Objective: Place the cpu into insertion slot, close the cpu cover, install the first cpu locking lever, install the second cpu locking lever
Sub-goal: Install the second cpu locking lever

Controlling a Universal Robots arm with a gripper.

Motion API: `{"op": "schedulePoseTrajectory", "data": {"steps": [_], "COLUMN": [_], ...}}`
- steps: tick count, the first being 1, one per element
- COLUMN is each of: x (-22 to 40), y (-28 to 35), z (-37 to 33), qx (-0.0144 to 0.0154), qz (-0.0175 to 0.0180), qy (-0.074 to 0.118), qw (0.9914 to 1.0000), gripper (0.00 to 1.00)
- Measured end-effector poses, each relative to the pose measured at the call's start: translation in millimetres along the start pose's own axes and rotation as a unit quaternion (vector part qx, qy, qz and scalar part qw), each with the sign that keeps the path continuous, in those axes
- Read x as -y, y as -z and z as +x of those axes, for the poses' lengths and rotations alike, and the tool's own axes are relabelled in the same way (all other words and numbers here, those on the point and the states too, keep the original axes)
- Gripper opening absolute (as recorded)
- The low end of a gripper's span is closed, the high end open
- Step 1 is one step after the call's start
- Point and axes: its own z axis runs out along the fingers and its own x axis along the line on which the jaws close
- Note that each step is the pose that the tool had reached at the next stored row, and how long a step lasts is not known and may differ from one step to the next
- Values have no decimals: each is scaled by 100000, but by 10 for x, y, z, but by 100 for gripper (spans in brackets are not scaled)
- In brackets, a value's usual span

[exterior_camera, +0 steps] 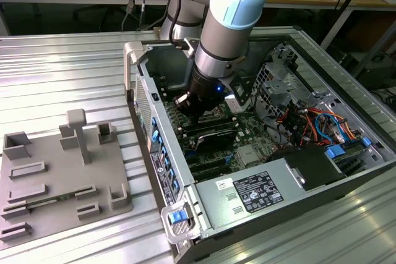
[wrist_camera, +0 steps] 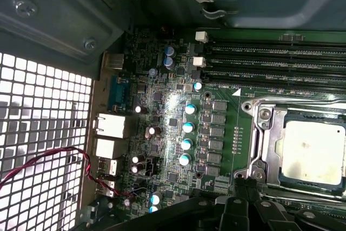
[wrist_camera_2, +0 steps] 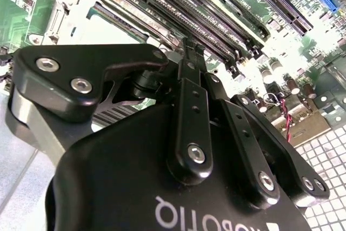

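CPU [wrist_camera: 313,152] already sits in the insertion slot [wrist_camera: 263,150], just beside your claw [wrist_camera: 246,190] in the first wrist view, with the cpu cover [wrist_camera: 273,133] framing the chip and apparently folded flat. Your claw's fingertips [wrist_camera_2: 190,58] are pressed together on nothing in the second wrist view, poised low over the green motherboard [wrist_camera: 167,106] beside the socket and the memory slots [wrist_camera_2: 216,9]. I judge the locking levers are the work in hand, and I can make one out. Keep the tip narrow, push sideways before down, and stay off the capacitors [wrist_camera: 186,128] beyond the socket.
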Motion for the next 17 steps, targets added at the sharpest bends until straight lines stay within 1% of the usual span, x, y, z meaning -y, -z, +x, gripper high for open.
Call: {"op": "schedulePoseTrajectory", "data": {"steps": [7,17], "x": [-1,-21], "y": [-22,-40], "z": [3,1], "qx": [-2,3], "qz": [3,-7], "qy": [-7,-6], "qw": [100000,100000], "gripper": [11,11]}}
